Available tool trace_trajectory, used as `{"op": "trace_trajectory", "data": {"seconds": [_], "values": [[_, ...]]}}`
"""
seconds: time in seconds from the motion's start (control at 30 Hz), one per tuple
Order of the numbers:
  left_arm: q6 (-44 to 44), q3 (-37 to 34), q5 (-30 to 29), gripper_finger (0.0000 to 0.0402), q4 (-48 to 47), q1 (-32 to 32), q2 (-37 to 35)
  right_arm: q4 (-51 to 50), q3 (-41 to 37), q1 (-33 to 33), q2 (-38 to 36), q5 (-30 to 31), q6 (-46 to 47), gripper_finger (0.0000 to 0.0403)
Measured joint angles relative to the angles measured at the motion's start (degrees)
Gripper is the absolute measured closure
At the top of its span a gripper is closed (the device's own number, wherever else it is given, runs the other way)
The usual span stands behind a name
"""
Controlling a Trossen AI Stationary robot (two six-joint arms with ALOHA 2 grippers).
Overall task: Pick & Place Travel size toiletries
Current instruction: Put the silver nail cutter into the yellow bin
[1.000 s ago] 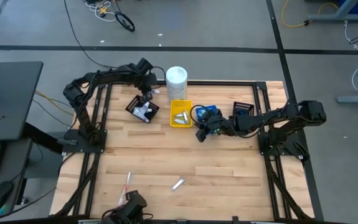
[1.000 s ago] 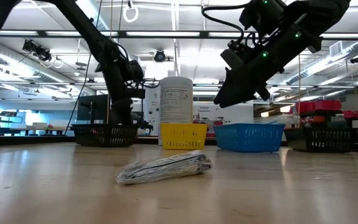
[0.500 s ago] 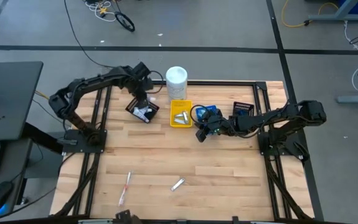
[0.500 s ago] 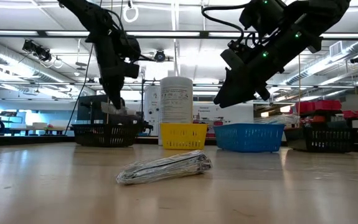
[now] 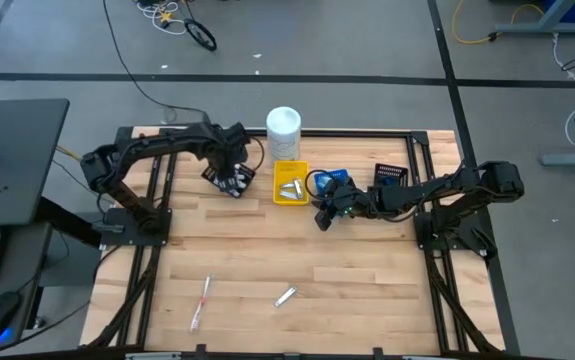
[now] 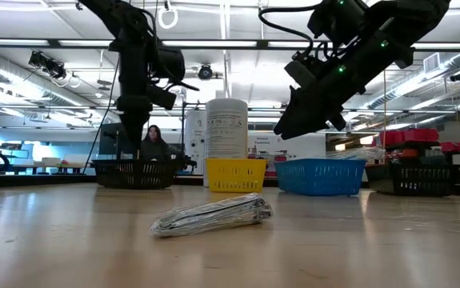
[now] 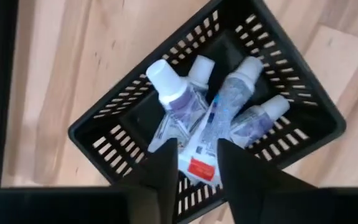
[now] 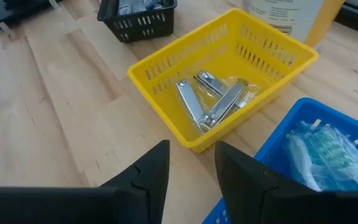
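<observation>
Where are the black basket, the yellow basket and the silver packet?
black basket [image 7: 98,134], left wrist view, on its slotted wall.
yellow basket [image 8: 166,93], right wrist view, on its side wall.
silver packet [image 6: 210,216], low view, on its middle.

The left hand [image 7: 193,155] covers part of the white tube [image 7: 205,140] it hangs over in the black basket [image 7: 104,134]. At 5 o'clock in the right wrist view, the blue basket [image 8: 272,152] is cut off by the edge.

The left arm is reaching across the far left of the bench, its tool [image 7: 194,165] pointing down with fingers parted. The right arm is stretching leftward, its tool [image 8: 188,163] hovering, fingers apart.
</observation>
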Motion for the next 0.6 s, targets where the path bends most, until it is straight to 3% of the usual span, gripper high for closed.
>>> {"op": "trace_trajectory", "data": {"seconds": [0.23,0.6], "values": [[-4.9,0.2,0.2,0.0249,1.1,-6.1,-0.4,0.0,0.0,0.0,0.0,0.0,-0.2,0.0265],[-22.4,0.3,2.0,0.0272,2.0,-22.9,-0.7,-0.9,0.0,0.0,0.0,-0.1,-2.4,0.0265]]}}
